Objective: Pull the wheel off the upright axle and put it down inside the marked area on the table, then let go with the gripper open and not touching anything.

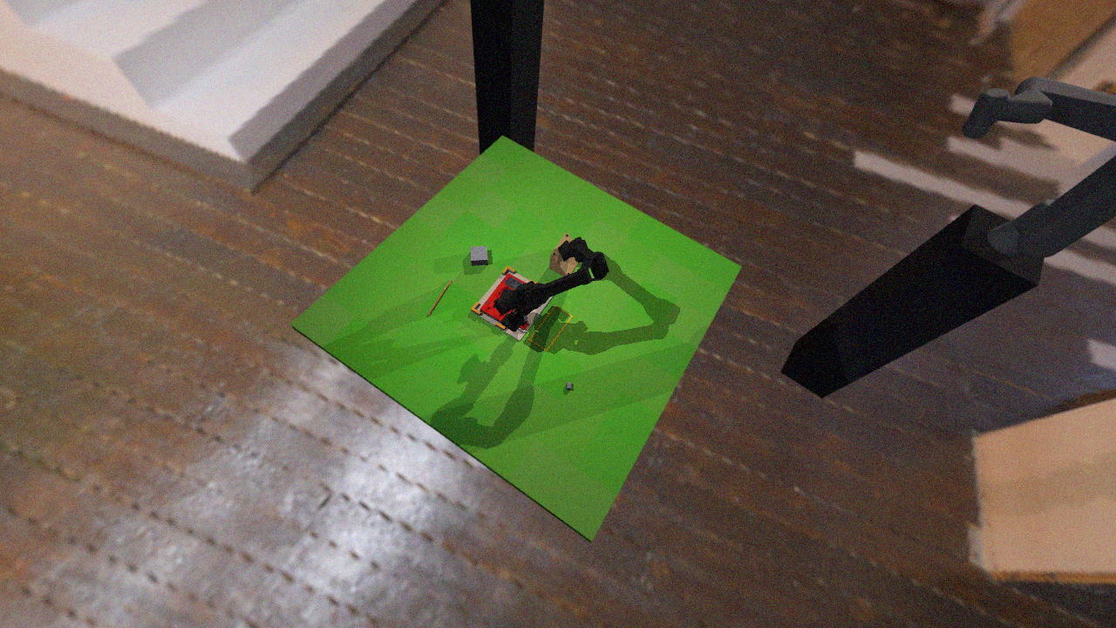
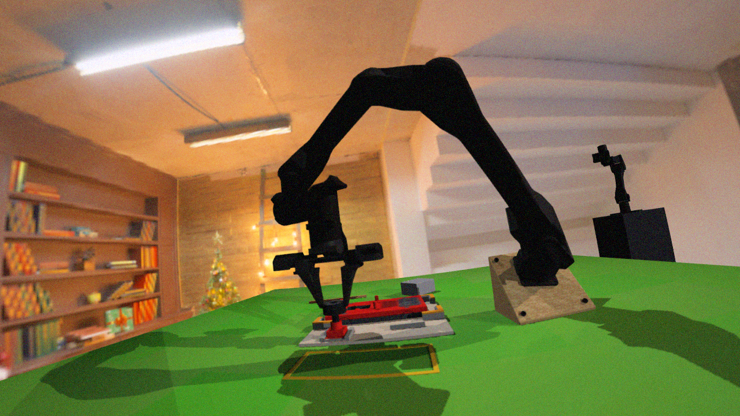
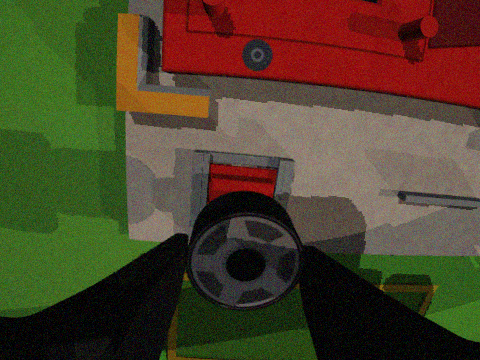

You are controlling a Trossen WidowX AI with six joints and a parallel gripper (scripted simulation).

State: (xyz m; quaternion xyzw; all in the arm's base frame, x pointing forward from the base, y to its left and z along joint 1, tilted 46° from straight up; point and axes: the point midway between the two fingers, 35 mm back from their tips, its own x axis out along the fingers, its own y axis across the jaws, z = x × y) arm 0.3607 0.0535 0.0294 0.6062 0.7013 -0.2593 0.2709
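My gripper (image 3: 244, 251) (image 2: 331, 308) (image 1: 513, 318) is shut on the wheel (image 3: 244, 260) (image 2: 331, 309), a black tyre with a grey spoked hub, one finger on each side. The wheel is just above the red axle mount (image 3: 242, 182) (image 2: 337, 329) at the front edge of the grey base plate (image 3: 320, 140) (image 2: 414, 328) (image 1: 490, 295). I cannot tell whether the wheel is clear of the axle. The marked area, an orange outline (image 2: 362, 375) (image 1: 568, 318), lies on the green table (image 1: 506, 194) right in front of the plate, below the wheel.
A red fixture (image 3: 300, 27) (image 2: 383, 307) covers the back of the plate. A grey block (image 1: 479, 254) (image 2: 418, 285), a thin rod (image 1: 438, 298) and a small grey cube (image 1: 569, 385) lie on the table. The arm's wooden wedge base (image 2: 537, 297) (image 1: 560, 255) stands to the right.
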